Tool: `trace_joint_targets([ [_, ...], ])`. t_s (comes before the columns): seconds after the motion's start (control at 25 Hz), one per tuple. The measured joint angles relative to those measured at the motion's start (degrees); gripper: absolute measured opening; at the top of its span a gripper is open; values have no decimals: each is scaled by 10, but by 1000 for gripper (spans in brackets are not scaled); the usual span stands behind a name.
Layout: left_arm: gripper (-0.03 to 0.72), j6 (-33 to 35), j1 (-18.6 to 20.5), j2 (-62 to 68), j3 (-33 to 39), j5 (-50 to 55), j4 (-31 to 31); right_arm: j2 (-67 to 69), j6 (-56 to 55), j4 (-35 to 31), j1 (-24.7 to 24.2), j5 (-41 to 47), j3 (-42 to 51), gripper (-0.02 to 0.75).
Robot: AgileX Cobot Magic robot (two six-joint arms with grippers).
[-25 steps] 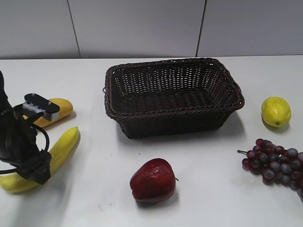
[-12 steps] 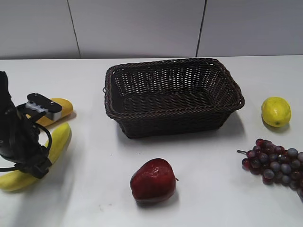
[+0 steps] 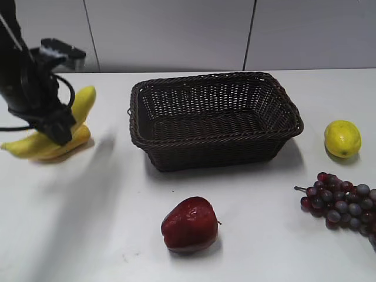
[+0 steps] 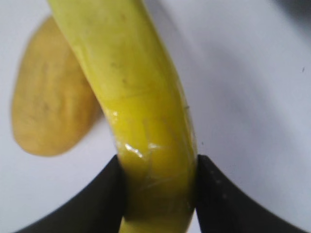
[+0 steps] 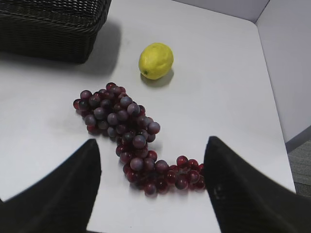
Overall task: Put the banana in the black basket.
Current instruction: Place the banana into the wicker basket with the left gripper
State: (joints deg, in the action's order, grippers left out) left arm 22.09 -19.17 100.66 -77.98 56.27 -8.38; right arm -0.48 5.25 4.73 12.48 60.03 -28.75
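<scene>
Banana (image 3: 35,143): clamped mid-length in the left gripper (image 4: 160,194), lifted clear of the table at the basket's nine o'clock, above the orange-yellow fruit (image 4: 51,104). Black basket (image 3: 214,117): centre of table, nothing in it. Right gripper (image 5: 153,187): fingers spread, holding nothing, hovering over the grapes (image 5: 129,133), with the lemon (image 5: 155,60) at their twelve o'clock. Apple (image 3: 190,225): at the basket's six o'clock. Progress: pick-up looks done; carry across and release into the basket remain.

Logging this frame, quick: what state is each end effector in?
Left end effector: closed on the banana, lifted off the table.
Right end effector: open, holding nothing, above the grapes.
</scene>
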Motion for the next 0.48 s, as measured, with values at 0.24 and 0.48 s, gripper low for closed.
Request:
trace_joint_targets([
  [0.24,314,16,-37,0,-135,-75,3,0,0,0,0,0,0,505],
  [0.48,314,35,-114,13,-162,-235,5,0,0,0,0,0,0,505],
])
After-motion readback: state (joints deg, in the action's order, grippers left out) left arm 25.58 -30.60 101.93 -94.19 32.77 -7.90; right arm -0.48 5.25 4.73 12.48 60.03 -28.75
